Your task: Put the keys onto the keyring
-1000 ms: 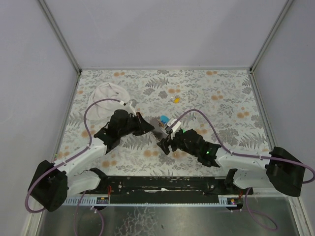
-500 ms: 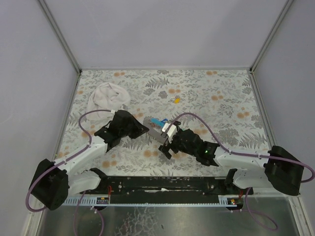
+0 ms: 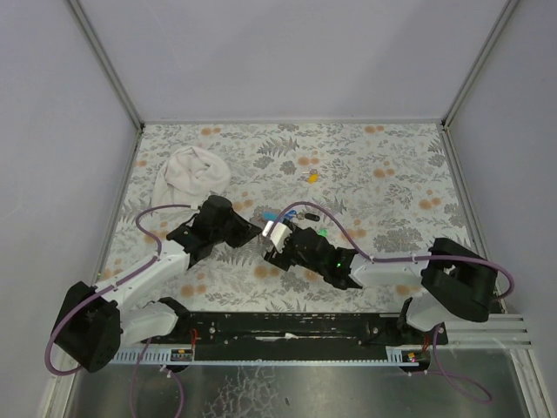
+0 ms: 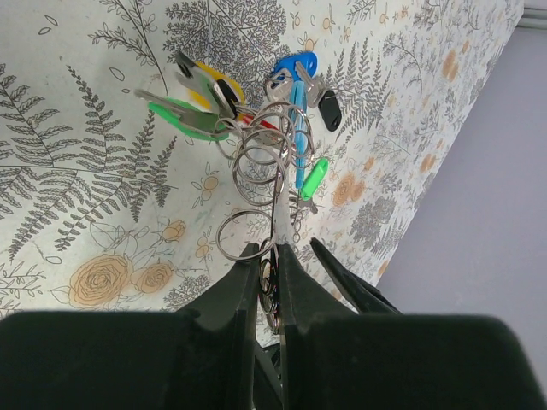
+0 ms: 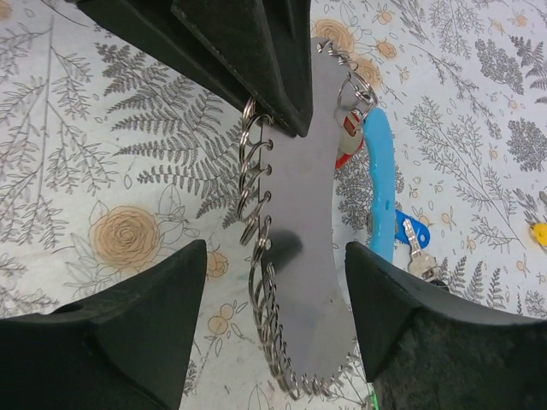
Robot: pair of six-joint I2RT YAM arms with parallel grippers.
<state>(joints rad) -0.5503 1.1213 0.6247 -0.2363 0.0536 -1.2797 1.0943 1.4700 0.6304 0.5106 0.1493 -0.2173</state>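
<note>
Our left tool is pinched shut on a ring of the keyring, above mid-worktop. Our right tool gapes wide, a finger on either side of the coil; we cannot tell whether they touch it. The left wrist view shows the green key, blue key and black key bunched at 12 o'clock. The right wrist view shows the light-blue curved piece at 3 o'clock of the coil.

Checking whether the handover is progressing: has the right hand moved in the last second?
Yes. The right hand has shifted left: it sat nearly below the yellow key, now clearly left of it, close to the left hand.
</note>
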